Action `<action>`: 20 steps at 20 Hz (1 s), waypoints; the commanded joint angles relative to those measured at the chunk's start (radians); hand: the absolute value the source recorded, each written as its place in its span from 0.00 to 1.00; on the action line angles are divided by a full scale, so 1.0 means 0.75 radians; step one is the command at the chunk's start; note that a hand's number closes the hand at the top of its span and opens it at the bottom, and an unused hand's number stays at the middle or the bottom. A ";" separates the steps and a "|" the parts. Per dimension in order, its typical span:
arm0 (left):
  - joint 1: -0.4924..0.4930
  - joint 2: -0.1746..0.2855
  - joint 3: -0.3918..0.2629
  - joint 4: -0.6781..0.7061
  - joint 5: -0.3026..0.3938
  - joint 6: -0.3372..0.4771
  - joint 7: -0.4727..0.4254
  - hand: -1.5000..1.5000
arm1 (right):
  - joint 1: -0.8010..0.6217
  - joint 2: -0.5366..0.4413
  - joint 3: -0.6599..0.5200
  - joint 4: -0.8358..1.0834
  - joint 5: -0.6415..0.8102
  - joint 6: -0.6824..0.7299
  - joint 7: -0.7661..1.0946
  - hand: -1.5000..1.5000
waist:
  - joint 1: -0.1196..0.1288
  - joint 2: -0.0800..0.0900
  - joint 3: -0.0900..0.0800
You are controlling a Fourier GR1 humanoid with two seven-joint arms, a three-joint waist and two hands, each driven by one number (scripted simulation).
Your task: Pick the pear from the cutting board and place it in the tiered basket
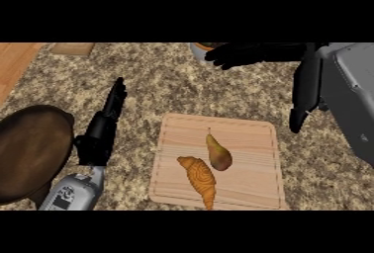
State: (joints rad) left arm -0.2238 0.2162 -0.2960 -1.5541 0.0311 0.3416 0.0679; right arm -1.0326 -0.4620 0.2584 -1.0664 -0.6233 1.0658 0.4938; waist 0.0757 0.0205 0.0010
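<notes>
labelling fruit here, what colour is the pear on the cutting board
The pear is greenish brown, seen in the head view.

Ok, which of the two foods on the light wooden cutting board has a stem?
The green-brown teardrop-shaped pear, its thin stem pointing toward the far edge of the cutting board. The orange, ridged croissant at its left has none.

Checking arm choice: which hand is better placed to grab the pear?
Probably left: the left hand lies open beside the cutting board, nearer the pear; the right hand hangs beyond its far edge.
</notes>
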 commanded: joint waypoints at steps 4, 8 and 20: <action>-0.038 -0.040 0.003 0.048 -0.028 0.020 -0.015 0.50 | -0.152 0.163 0.129 0.003 0.356 0.140 -0.082 0.00 | -0.035 -0.005 -0.001; 0.064 -0.052 -0.005 0.028 -0.043 0.035 -0.071 0.50 | -0.217 0.228 0.141 0.113 0.499 0.160 -0.161 0.00 | -0.036 -0.010 -0.001; 0.016 -0.051 0.045 0.053 -0.071 0.010 -0.023 0.50 | -0.241 0.321 0.270 0.166 0.803 0.244 -0.317 0.00 | -0.071 -0.018 -0.001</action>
State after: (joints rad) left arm -0.1807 0.1830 -0.2615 -1.5179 -0.0010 0.3431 0.0151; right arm -1.1970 -0.2408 0.4275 -0.9613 -0.0792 1.1523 0.2921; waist 0.0299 0.0087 0.0000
